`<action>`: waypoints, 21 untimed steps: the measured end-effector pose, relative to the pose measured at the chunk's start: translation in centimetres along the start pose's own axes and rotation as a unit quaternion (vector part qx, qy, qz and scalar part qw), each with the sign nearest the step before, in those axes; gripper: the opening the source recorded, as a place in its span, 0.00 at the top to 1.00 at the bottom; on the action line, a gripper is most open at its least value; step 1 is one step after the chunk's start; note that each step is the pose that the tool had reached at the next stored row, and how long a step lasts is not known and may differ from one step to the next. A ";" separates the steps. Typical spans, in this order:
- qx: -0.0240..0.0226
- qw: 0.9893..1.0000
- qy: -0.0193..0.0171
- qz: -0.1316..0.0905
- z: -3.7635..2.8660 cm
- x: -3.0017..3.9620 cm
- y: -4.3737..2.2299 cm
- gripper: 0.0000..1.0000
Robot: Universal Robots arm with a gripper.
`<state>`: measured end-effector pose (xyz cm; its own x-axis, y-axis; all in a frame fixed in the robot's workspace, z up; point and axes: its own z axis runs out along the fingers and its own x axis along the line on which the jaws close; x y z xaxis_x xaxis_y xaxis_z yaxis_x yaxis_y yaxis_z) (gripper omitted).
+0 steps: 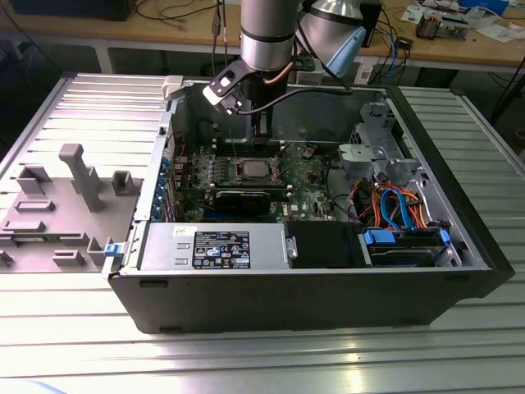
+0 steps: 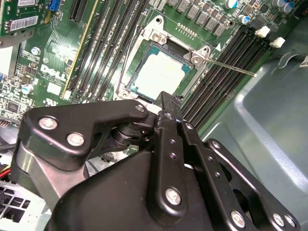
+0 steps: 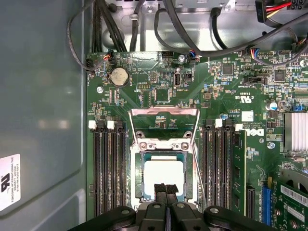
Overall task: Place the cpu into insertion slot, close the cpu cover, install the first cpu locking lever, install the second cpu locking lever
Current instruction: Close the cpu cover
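a: where is the arm?
b: the arm (image 1: 267, 33) comes down from the upper middle of the exterior view into an open computer case (image 1: 287, 295) lying on a ribbed metal table (image 1: 246, 361). its gripper (image 1: 261, 138) hangs over the motherboard (image 1: 308, 185), near the middle of that frame.
a: and the tool itself?
b: drawn together. in the first wrist view the two black fingertips (image 3: 160, 188) sit pressed side by side with only a hairline between them.
a: where's the chip?
b: the cpu (image 3: 163, 174) (image 2: 161, 72) lies flat in the insertion slot (image 3: 141, 166), silver top up, in both wrist views. the fingertips overlap one edge of it. whether they touch it, i cannot tell.
a: is the cover down?
b: no. the cpu cover (image 3: 163, 111) is swung open, on the side of the socket towards the coin battery (image 3: 119, 76), and green board shows through its window.
a: any levers?
b: one locking lever (image 2: 231, 67), a thin metal rod, runs from a corner of the socket out over the memory slots (image 2: 226, 72) in the second wrist view. it looks unlatched.
a: what else is around?
b: banks of memory slots flank the socket on two sides. in the exterior view a grey power supply (image 1: 213, 246) fills the case's lower left, and a grey fixture tray (image 1: 49, 222) sits on the table at the exterior view's left, well apart from the gripper.
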<state>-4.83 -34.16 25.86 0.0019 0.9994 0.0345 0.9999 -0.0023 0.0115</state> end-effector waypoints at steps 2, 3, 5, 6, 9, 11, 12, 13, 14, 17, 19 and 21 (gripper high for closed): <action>0.000 1.000 0.000 0.000 -0.07 0.01 0.00 0.89; 0.000 1.000 0.000 0.000 -0.12 0.01 0.00 0.89; 0.000 1.000 0.000 0.000 -0.25 0.01 0.01 0.89; 0.000 1.000 0.000 0.000 -0.35 0.02 0.01 0.89; 0.000 1.000 0.000 0.000 -0.74 0.03 0.01 0.89; 0.000 1.000 0.000 0.000 -0.94 0.04 0.01 0.89; 0.000 1.000 0.000 0.000 -1.03 0.04 0.01 0.89; 0.000 1.000 0.000 0.000 -1.11 0.04 0.02 0.89; 0.000 1.000 0.000 0.000 -1.21 0.05 0.02 0.89; 0.000 1.000 0.000 0.000 -1.46 0.06 0.02 0.89; 0.000 1.000 0.000 0.000 -1.59 0.06 0.02 0.89; 0.000 1.000 0.000 0.000 -1.62 0.06 0.02 0.89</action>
<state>-4.83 -34.15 27.49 0.0019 0.9994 0.0350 0.9999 -0.0023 0.0115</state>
